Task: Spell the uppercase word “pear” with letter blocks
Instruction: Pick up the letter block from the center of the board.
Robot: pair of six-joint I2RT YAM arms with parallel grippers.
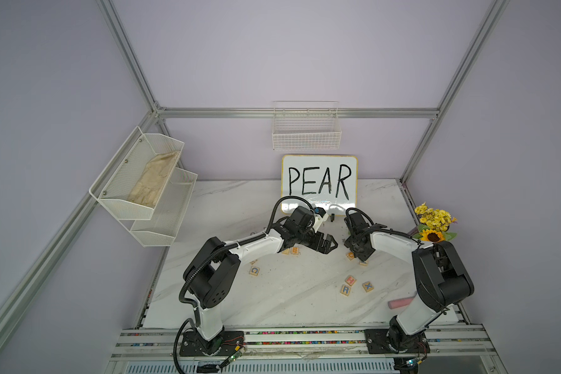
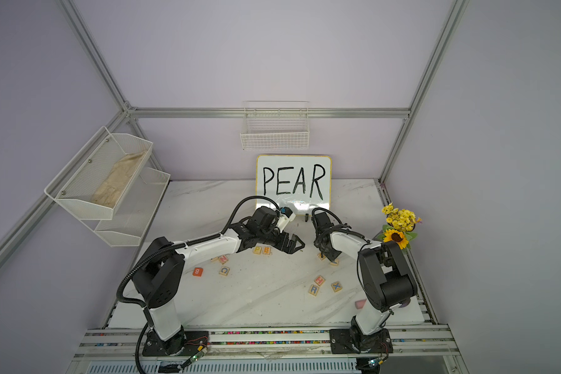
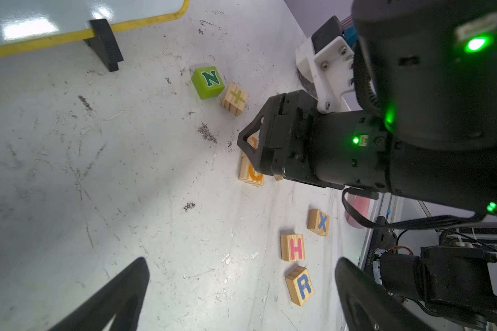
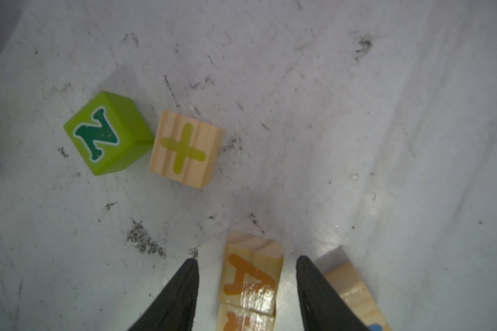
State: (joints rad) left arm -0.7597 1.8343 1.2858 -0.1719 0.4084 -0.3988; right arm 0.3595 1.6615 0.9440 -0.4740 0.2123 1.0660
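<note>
Two of the four letters look settled. The pale wooden cube with a yellow P (image 2: 257, 249) and the pale wooden cube with a red E (image 2: 266, 250) lie side by side on the white marbled worktop (image 2: 272, 304), in front of the yellow-edged whiteboard (image 2: 293, 179) lettered PEAR.

As I judge it, the step in hand is picking up the third letter. The right hand (image 4: 246, 258) is low over the pale wooden cube with an orange A (image 4: 250, 275). Its black fingers (image 4: 181, 289) are apart and straddle the cube, with bare worktop showing on each side, so nothing is gripped yet.

The next move calls for closing on the A alone. A second wooden cube with an orange letter (image 4: 241, 318) seems to butt against it, and another pale cube (image 4: 353, 283) lies just outside one finger, so either could be dragged along. The A then belongs just beside the E.

The left hand (image 1: 329, 245) hovers near the E, empty and spread wide. The pale wooden cube with a blue R (image 3: 302, 285) lies well apart from the row, next to a pale cube with a pink H (image 3: 292, 247).

Only the right wrist view shows the gaps around the A; in both top views the right arm largely hides that cube. Both wrist views show a solid green N cube (image 3: 208, 81) touching a pale cube with a green plus sign (image 3: 234, 99), which no top view shows. A solid orange B cube (image 2: 197, 272) shows in a top view only.
</note>
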